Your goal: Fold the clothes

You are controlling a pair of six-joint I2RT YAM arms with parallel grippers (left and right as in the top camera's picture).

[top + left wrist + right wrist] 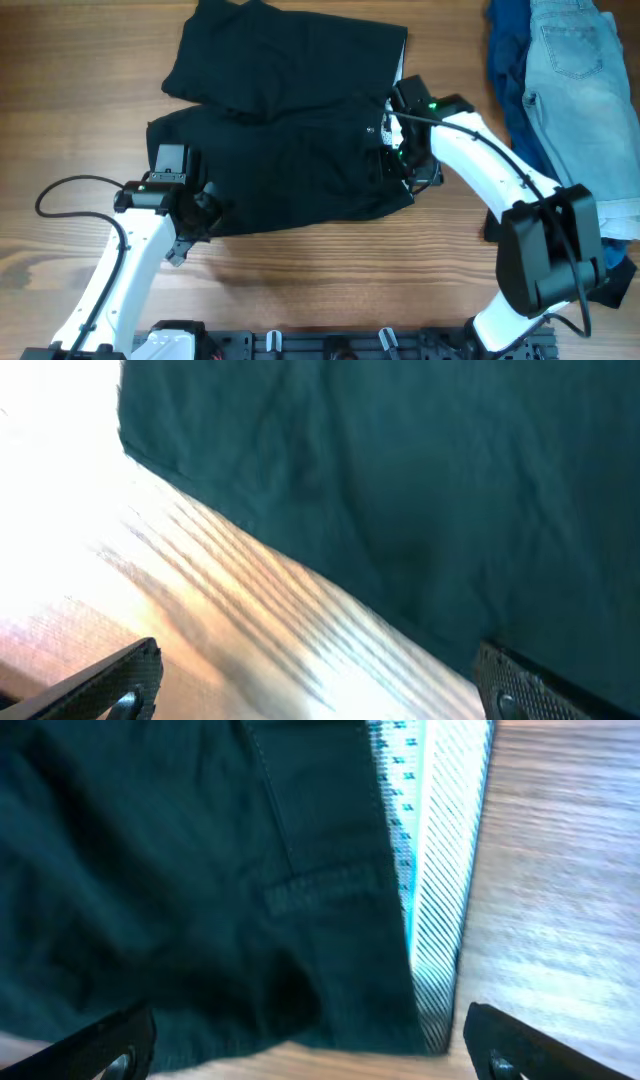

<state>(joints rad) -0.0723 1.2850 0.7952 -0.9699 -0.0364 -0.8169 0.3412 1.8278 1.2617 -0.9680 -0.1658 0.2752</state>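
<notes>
Left fingers (120, 678) spread wide, empty, at the hem of the black shorts (290, 150) — right fingers (105, 1045) likewise apart over the striped waistband lining (440, 870), above the worktop (90, 90).

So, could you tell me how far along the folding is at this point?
Nothing looks folded yet: the black shorts lie spread out. In hand: the left gripper at their hem and the right gripper at the waistband, both open. Left: folding them, then the denim shorts and blue garment.
</notes>
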